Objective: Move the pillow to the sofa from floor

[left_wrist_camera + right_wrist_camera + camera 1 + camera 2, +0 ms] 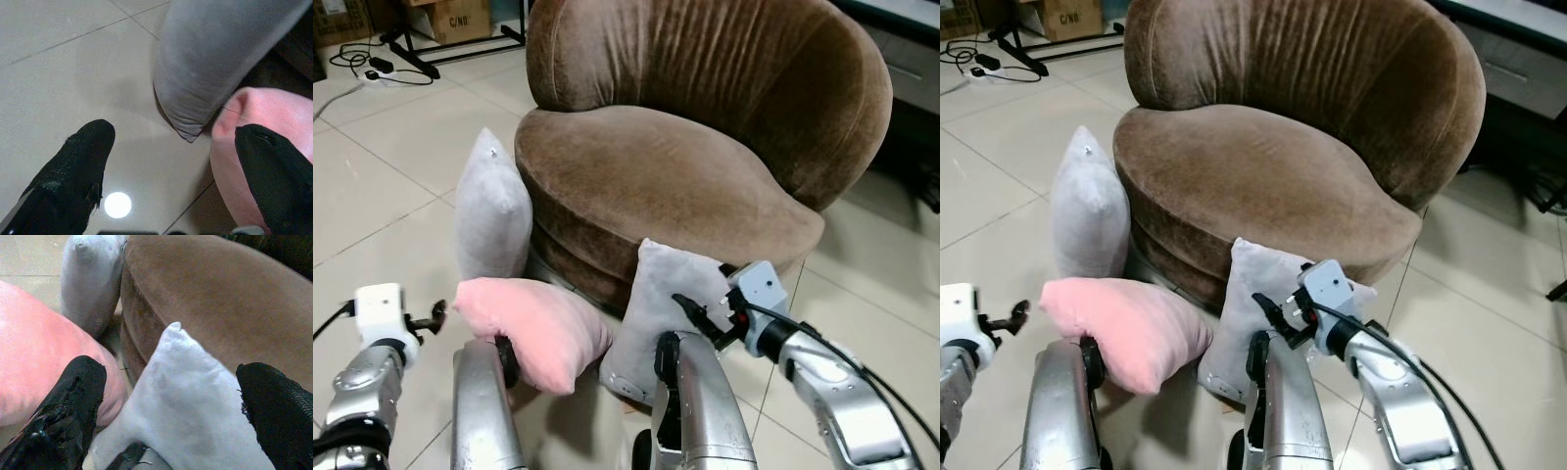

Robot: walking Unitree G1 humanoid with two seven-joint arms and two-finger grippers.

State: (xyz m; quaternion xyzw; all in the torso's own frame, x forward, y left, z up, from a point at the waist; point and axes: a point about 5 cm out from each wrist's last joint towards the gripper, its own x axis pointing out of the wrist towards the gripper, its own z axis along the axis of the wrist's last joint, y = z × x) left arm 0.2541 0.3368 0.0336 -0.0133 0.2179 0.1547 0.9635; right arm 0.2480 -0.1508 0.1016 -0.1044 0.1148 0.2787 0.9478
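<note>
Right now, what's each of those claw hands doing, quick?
Left gripper: open, one finger by the pink pillow, holding nothing.
Right gripper: open, fingers either side of a grey pillow, not gripping.

Both silver arms are held forward and low. The left hand [166,166] and the right hand [171,401] are each spread wide.

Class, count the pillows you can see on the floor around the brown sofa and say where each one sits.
3. A grey pillow stands against the sofa's left side, a pink pillow lies in front, and another grey pillow leans on the sofa's front. Others may be hidden behind it.
</note>
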